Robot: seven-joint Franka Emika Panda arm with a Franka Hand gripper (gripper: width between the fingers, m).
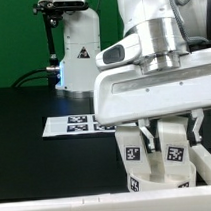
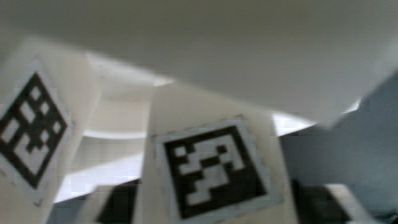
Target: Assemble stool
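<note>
My gripper hangs low at the front of the table, opening around a white stool leg that bears a black-and-white tag. A second tagged leg stands upright close beside it, toward the exterior view's left. White plastic under and behind them looks like the round seat, partly hidden by the legs. In the wrist view the first leg fills the middle between my dark fingers, the second leg is beside it, and the seat's curved white wall is behind.
The marker board lies flat on the black table behind the legs. A white machine stand with cables is at the back. A white ledge runs along the table's front edge.
</note>
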